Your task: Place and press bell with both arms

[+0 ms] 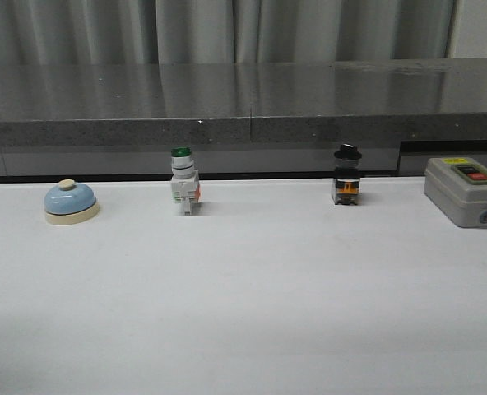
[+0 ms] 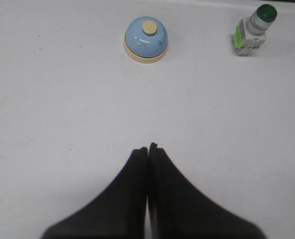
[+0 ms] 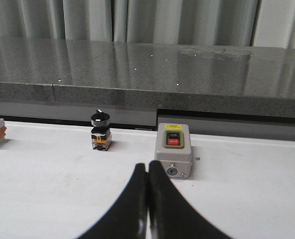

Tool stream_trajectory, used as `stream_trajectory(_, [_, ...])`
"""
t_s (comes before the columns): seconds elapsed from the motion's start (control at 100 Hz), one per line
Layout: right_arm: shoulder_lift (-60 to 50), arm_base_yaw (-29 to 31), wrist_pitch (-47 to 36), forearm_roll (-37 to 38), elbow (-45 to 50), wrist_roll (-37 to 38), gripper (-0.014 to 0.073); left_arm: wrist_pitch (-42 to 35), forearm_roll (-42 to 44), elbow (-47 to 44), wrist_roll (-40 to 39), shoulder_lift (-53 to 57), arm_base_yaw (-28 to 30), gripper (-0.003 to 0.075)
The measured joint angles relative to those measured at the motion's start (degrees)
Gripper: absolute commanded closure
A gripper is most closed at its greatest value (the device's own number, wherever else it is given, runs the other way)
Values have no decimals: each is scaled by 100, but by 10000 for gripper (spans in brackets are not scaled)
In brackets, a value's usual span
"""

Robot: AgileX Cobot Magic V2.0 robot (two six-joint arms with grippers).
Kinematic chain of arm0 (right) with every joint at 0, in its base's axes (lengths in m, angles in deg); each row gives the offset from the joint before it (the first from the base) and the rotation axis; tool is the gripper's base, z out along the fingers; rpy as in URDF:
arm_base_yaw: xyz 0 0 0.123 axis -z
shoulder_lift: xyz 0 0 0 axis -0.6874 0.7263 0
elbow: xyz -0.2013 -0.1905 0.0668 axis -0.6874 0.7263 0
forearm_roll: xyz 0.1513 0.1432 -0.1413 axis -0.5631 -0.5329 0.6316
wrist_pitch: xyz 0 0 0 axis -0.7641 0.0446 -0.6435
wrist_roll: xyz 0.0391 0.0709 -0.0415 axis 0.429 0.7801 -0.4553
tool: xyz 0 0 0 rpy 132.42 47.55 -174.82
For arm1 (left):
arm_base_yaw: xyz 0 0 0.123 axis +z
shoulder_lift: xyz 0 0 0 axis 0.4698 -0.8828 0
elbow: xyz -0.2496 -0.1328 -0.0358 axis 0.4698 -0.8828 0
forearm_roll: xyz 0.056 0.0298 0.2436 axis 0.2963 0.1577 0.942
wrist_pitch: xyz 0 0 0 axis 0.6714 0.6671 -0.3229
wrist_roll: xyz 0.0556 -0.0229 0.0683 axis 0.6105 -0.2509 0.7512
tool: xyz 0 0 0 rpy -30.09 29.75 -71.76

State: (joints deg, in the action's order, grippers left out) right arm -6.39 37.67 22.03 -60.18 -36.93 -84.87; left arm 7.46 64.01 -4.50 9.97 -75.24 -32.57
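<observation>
The light-blue bell with a cream base and cream button stands upright on the white table at the far left. It also shows in the left wrist view, well ahead of my left gripper, which is shut and empty above bare table. My right gripper is shut and empty, just short of the grey box. Neither arm shows in the front view.
A green-capped white push-button switch stands mid-left, also in the left wrist view. A black-knobbed selector switch stands mid-right. A grey box with a red button sits at the far right. A dark stone ledge runs behind the table.
</observation>
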Motion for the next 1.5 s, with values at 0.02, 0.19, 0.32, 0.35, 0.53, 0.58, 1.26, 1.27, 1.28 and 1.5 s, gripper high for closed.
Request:
stream_trajectory(0.02, [0,0,0,0,0,0,654,11,0,0,10,-17,0,639])
stream_trajectory(0.19, [0,0,0,0,0,0,654,11,0,13,130,-54,0,265])
stream_trajectory(0.32, [0,0,0,0,0,0,654,11,0,13,139,-54,0,57])
stream_trajectory(0.35, [0,0,0,0,0,0,654,11,0,13,139,-54,0,43])
stream_trajectory(0.53, [0,0,0,0,0,0,654,31,0,13,139,-54,0,67])
stream_trajectory(0.58, [0,0,0,0,0,0,654,20,0,13,139,-54,0,69])
stream_trajectory(1.26, [0,0,0,0,0,0,654,-93,0,2231,283,-2526,-244,71])
stream_trajectory(1.27, [0,0,0,0,0,0,654,-93,0,2259,283,-2597,-244,71])
stream_trajectory(1.28, [0,0,0,0,0,0,654,-93,0,2287,283,-2633,-244,71])
stream_trajectory(1.5, [0,0,0,0,0,0,654,-96,0,3085,356,-3664,-257,78])
